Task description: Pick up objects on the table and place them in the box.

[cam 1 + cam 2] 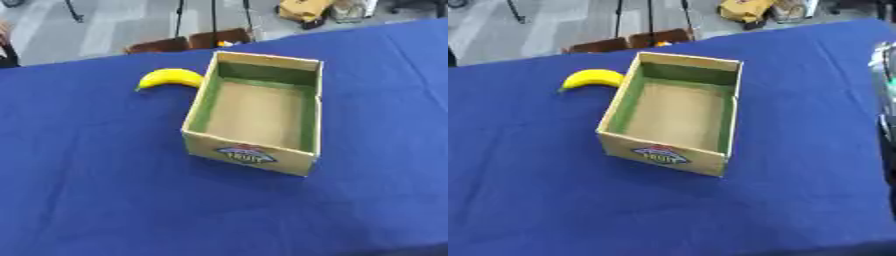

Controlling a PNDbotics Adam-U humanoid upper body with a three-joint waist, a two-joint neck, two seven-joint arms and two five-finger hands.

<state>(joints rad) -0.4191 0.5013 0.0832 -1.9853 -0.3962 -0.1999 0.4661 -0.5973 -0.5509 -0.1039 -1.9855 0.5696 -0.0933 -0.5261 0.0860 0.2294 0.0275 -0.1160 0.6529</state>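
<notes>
A yellow banana (170,78) is lying on the blue bench (87,175), touching the cardboard box (252,152) at its ten o'clock corner. Only part of a robot hand is showing, so its state I cannot tell.

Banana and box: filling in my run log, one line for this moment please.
banana: on table, left of box, outside | box: empty | hands: one partly in view

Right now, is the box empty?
Empty: the box shows only its bare cardboard floor; the banana lies outside on the table.
</notes>
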